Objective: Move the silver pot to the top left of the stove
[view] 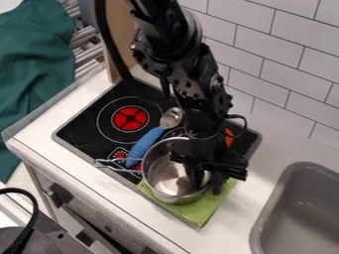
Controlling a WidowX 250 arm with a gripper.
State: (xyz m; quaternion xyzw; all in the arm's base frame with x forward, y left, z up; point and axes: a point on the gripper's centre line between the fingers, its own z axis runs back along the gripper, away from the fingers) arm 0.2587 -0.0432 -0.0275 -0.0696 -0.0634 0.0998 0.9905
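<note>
The gripper hangs over the right side of the silver pot. Its fingers are spread, one inside the pot and the other outside its right wall, with a gap between them. The pot stands upright near the stove's front right corner, partly over a green cloth; its wire handle points left. Parts of its right and back rim are hidden by the gripper. The black stove has a red burner at its left.
A spoon with a blue handle lies on the stove against the pot's left side. Something orange shows behind the gripper. The grey sink is at the right, a tiled wall behind, and a wooden board by the stove's back left.
</note>
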